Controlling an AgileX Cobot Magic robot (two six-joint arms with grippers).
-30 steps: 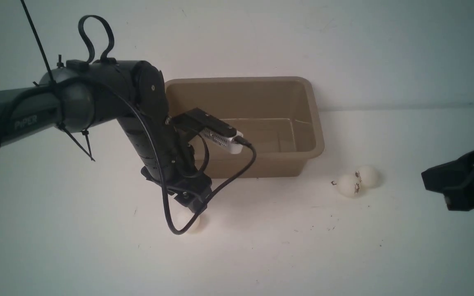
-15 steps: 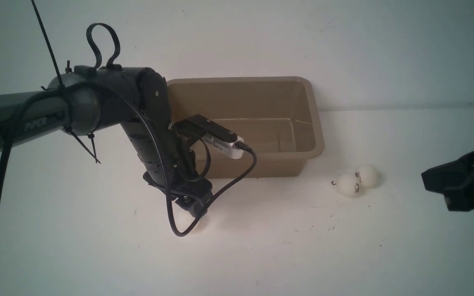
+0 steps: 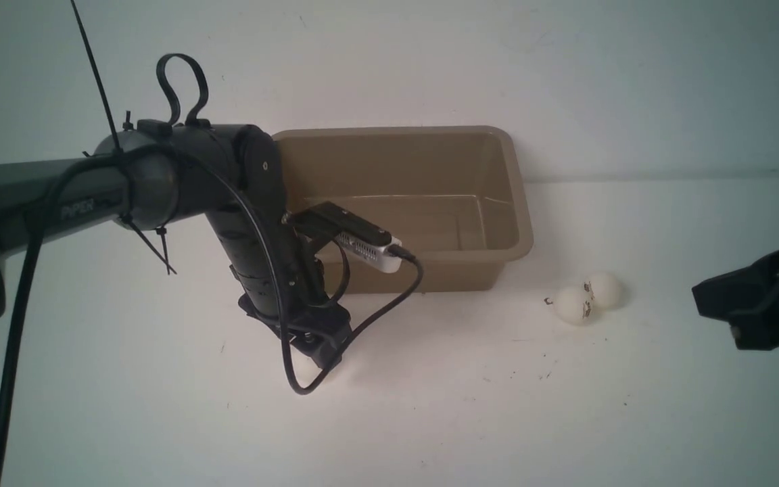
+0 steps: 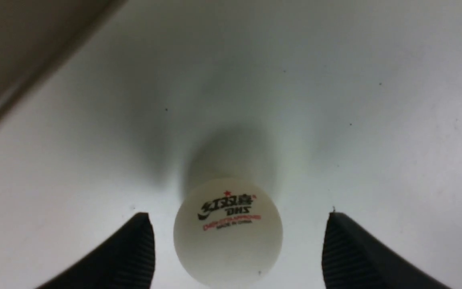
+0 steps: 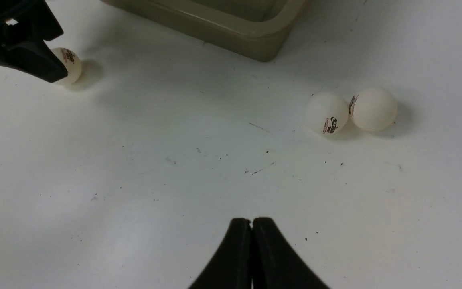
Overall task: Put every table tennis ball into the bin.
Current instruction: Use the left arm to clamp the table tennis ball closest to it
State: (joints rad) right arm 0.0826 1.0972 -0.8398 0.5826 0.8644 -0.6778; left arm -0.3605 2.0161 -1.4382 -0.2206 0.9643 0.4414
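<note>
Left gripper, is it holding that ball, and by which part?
Nothing is held. The left gripper straddles the ball with open jaws, a gap on each side.

near ball (image 5: 71, 64): front view, almost all behind left gripper (image 3: 320, 348) & cable (image 3: 362, 318).
bin (image 3: 518, 203): left end behind left arm (image 3: 254, 223); cut by edge in both wrist views, blurred in the left one.
right gripper (image 5: 252, 226): front view, dark lump cut by edge.
other balls (image 3: 572, 304): print too small to read, front view.

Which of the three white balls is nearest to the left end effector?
The lone ball, sitting between the open left end effector's fingers. The other two balls touch each other far off, near the bin's right corner.
</note>
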